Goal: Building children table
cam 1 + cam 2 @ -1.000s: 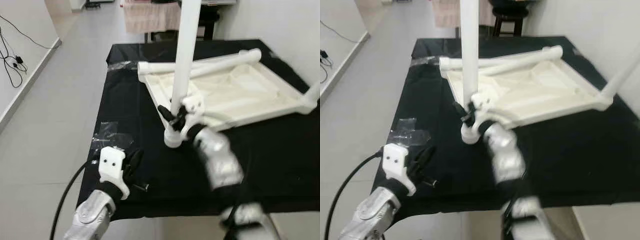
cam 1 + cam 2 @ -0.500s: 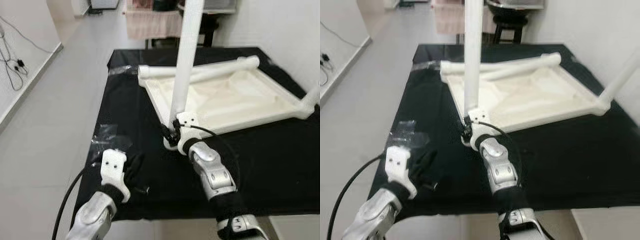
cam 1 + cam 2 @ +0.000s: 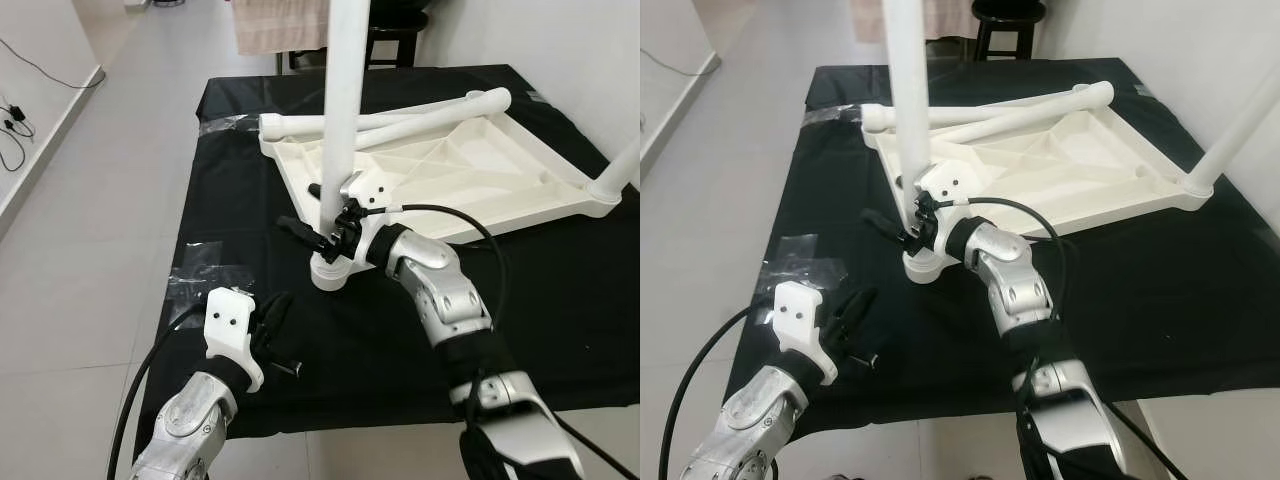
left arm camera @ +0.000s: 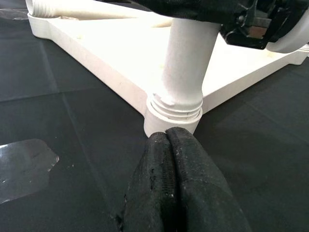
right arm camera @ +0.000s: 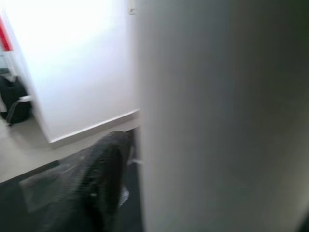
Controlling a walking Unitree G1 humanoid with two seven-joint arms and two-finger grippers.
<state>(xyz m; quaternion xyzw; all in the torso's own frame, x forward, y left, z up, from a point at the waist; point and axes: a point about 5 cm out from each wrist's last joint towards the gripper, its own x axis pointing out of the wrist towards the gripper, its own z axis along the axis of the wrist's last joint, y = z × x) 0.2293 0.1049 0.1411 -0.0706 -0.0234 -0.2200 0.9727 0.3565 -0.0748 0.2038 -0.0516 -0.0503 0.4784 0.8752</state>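
Leg (image 3: 340, 120) stands in the tabletop's (image 3: 470, 175) corner socket; my right tool (image 3: 322, 222), open, straddles it for turning; left tool (image 4: 178, 183), closed and empty, rests just beside on the counter (image 3: 240, 150).

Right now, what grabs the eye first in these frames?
The upturned white tabletop on the black cloth, with one tall white leg standing upright at its near corner. The right gripper has its fingers spread around the base of that leg. The left gripper rests at the cloth's near edge, fingers pressed together, beside a patch of clear tape.
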